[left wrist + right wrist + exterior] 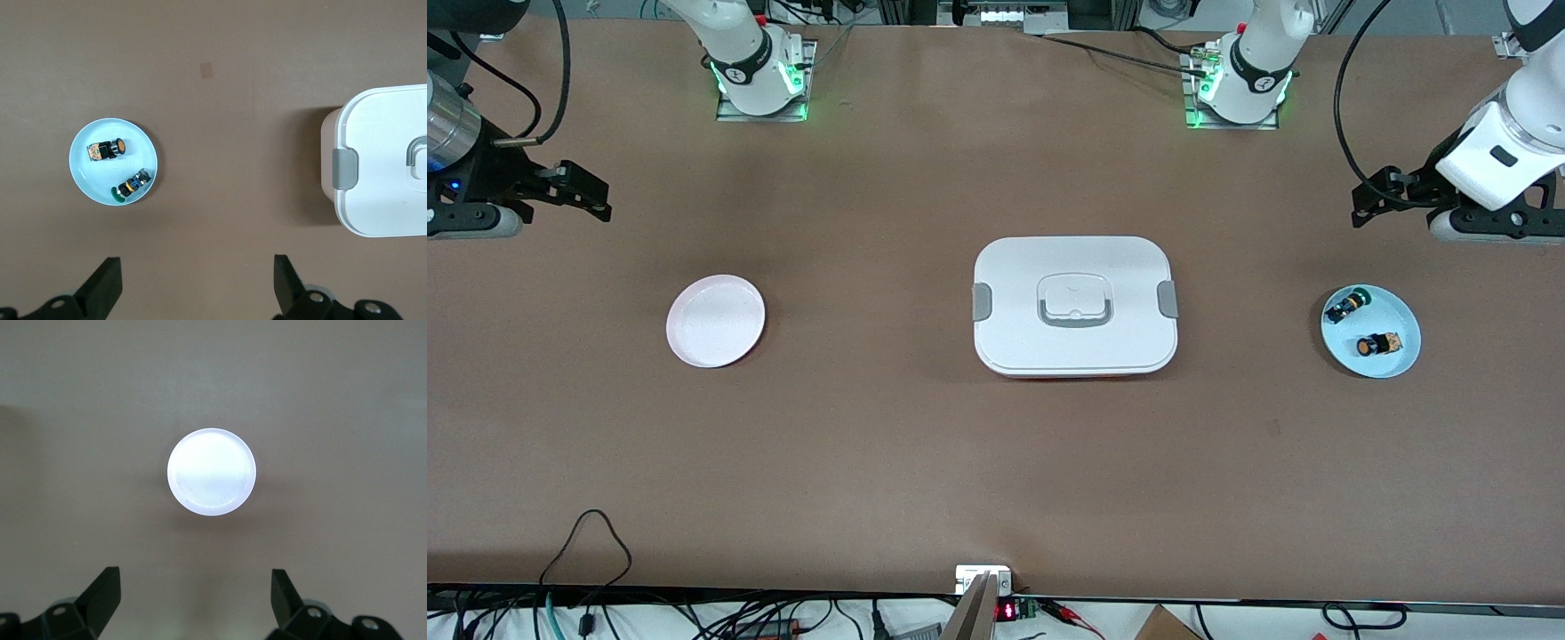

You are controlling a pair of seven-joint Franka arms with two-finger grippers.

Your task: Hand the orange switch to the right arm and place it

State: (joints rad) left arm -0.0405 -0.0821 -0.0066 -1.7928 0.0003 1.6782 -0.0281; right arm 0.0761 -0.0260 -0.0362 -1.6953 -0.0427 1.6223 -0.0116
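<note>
The orange switch [1376, 345] lies on its side in a light blue plate [1400, 311] toward the left arm's end of the table. It also shows in the left wrist view [107, 149], in the same plate [97, 179]. My left gripper [1371, 197] hangs open and empty over bare table beside that plate, and its fingers frame bare table in its wrist view [197, 280]. My right gripper [587, 191] is open and empty over bare table at the right arm's end, as its wrist view [193, 597] shows.
A green-capped switch [1345, 307] shares the blue plate, also in the left wrist view [130, 188]. A white lidded box [1074, 305] sits mid-table. A pale pink plate [716, 320] lies toward the right arm's end and shows in the right wrist view [211, 471].
</note>
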